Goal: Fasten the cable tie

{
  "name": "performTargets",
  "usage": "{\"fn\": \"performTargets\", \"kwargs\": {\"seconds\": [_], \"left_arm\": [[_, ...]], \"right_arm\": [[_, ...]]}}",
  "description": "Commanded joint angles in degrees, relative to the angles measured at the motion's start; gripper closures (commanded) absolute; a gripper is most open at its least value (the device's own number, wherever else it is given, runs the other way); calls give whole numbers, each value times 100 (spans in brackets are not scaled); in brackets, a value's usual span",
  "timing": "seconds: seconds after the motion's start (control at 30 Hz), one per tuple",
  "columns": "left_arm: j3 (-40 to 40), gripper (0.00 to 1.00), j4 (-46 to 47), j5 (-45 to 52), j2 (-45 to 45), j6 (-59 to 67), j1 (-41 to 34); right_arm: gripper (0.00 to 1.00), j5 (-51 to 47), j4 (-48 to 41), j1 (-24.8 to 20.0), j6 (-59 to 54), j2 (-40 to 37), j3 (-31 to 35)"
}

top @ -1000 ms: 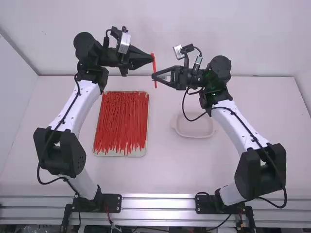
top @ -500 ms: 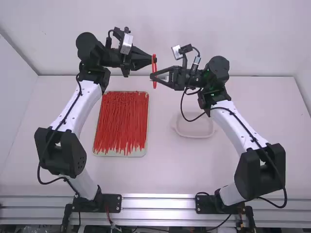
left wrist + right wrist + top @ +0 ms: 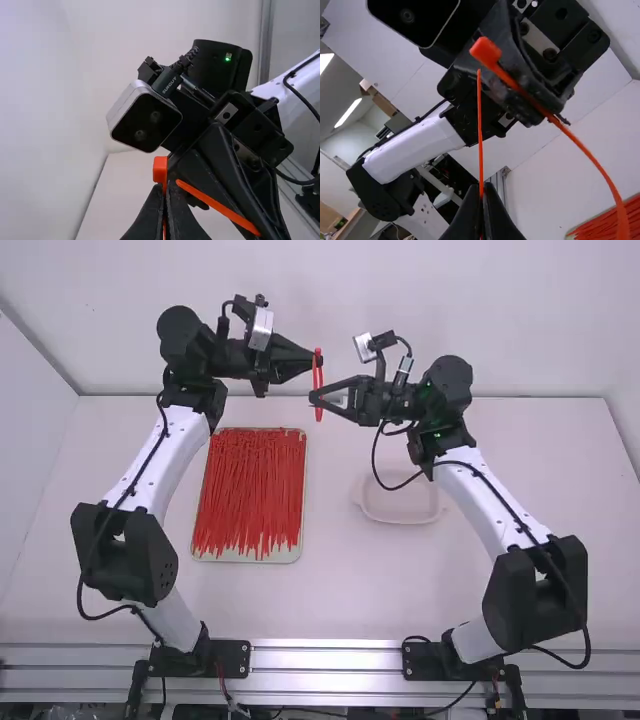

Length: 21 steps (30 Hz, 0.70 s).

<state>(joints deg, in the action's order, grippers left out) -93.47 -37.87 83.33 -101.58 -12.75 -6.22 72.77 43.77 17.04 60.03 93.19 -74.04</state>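
A red cable tie (image 3: pixel 318 386) is held in the air above the table's far middle, bent into a loop between both grippers. My left gripper (image 3: pixel 309 364) is shut on the end near the tie's square head (image 3: pixel 160 170). My right gripper (image 3: pixel 315 397), just below and facing it, is shut on the thin tail (image 3: pixel 480 150). In the right wrist view the tail runs up to the head (image 3: pixel 486 50), and the strap (image 3: pixel 600 167) curves away to the side. The left gripper's own fingertips (image 3: pixel 164 215) pinch the tie. Whether the tail has entered the head cannot be told.
A tray (image 3: pixel 246 559) holding a great many red cable ties lies on the table left of the middle. A shallow white dish (image 3: pixel 364 502) sits to the right of it, under the right arm. Bare table lies in front of both.
The tie, straight and upright one second ago, is now bent into a loop. The left gripper has shifted slightly right; the right gripper has barely moved.
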Motion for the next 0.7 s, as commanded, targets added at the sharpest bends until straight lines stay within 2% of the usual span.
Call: {"fn": "performTargets", "kwargs": {"seconds": [0.0, 0.67], "left_arm": [[24, 98, -39, -87, 0, 63, -48], [24, 98, 52, -282, 0, 210, -59]], "right_arm": [[100, -107, 35, -92, 24, -146, -175], [100, -385, 31, -81, 22, -146, -175]]}}
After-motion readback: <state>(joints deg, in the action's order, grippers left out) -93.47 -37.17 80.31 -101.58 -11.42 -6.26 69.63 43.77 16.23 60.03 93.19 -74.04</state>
